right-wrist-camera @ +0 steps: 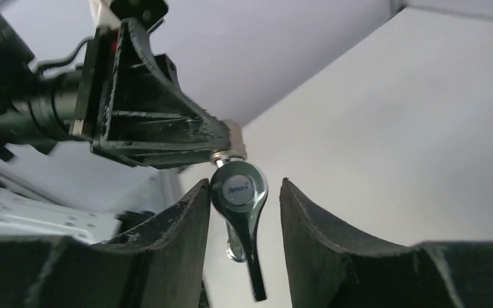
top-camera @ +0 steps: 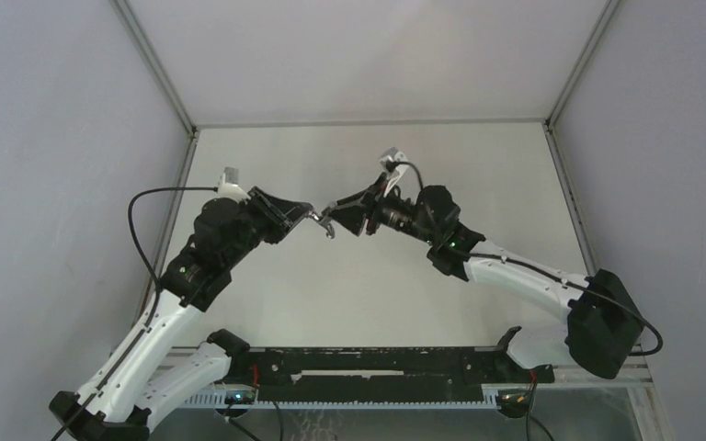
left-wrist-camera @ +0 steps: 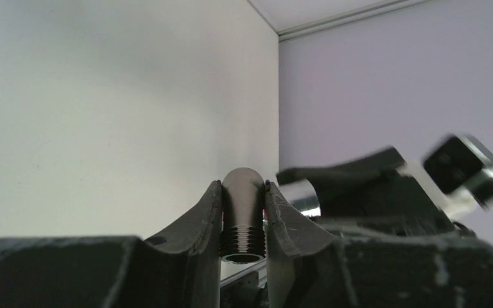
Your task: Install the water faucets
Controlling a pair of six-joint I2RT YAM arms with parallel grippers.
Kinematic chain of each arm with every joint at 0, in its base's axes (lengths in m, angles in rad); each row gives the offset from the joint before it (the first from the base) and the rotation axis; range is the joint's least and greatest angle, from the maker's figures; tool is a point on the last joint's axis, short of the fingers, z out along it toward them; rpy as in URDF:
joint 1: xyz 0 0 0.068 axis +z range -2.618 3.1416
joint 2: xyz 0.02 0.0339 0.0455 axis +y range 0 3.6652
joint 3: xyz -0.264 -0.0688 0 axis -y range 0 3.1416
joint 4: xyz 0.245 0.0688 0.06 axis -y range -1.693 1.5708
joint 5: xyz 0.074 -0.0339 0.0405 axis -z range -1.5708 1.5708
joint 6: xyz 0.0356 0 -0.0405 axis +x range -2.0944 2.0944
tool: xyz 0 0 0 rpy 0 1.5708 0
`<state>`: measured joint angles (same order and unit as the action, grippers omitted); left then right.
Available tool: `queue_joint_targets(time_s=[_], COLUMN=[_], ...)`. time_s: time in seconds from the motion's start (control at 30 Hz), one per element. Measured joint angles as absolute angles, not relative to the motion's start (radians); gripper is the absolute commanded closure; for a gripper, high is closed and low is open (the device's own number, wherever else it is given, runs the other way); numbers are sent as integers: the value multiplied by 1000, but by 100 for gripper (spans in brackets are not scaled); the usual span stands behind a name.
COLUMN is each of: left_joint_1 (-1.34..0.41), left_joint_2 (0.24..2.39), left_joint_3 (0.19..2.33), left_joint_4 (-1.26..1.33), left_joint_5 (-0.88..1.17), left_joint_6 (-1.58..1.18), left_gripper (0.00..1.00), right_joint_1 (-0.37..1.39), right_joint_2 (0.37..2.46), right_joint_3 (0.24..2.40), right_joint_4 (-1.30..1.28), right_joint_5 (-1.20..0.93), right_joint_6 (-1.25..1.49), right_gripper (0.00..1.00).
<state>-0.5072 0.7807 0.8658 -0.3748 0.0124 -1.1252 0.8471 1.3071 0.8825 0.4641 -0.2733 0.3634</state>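
Top external view: the two arms meet nose to nose above the table, well off its surface. The left gripper and the right gripper almost touch at their tips. In the narrow space between them sits a small silver bit, the water faucets, with a thin hook drooping beneath. It is too small here to tell one part from the other, or how either claw stands.

Left wrist view: the left gripper is clamped on the threaded faucet stub. Both fingers press its sides, the domed end pointing away from the camera and the threaded, open end toward it. Just right of the stub a shiny chrome piece peeks out. Behind it the right gripper shows as a dark, blurred mass, so its hold cannot be read from this side. The lower edge of the picture cuts off the finger bases.

Right wrist view: the right gripper straddles the chrome handle piece. Its round, capped head lies between the fingertips and its slim lever hangs down. The finger on the picture's left looks to touch the head. The other stands apart with a clear gap, so the jaws are not closed on it. The head sits directly under the tip of the left gripper, joined by a short neck. The print on the cap is unreadable.
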Motion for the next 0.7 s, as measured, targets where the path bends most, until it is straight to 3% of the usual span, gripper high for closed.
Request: queue_joint_targets(time_s=[0.2,0.37,0.57,0.7], left_joint_1=[-507,-507,-507,-507], left_joint_2=[725,674,658,668], left_joint_3=[842,796,764,767], left_joint_4=[-285,-208,-177,-190], left_joint_5=[11,10,-18,-31], left_joint_6=[-1118,-1119,-1127,-1138], left_gripper=[100,100,100,100], right_joint_1=[679,639,690,928], right_joint_2=[1428,1439,1161,972], right_joint_3=[846,799,793,795], right_joint_4=[684,684,364,268], right_joint_5=[-521,-609,-403,-88], right_joint_6=[852,1014,787,413], right_gripper=[36,19,12,9])
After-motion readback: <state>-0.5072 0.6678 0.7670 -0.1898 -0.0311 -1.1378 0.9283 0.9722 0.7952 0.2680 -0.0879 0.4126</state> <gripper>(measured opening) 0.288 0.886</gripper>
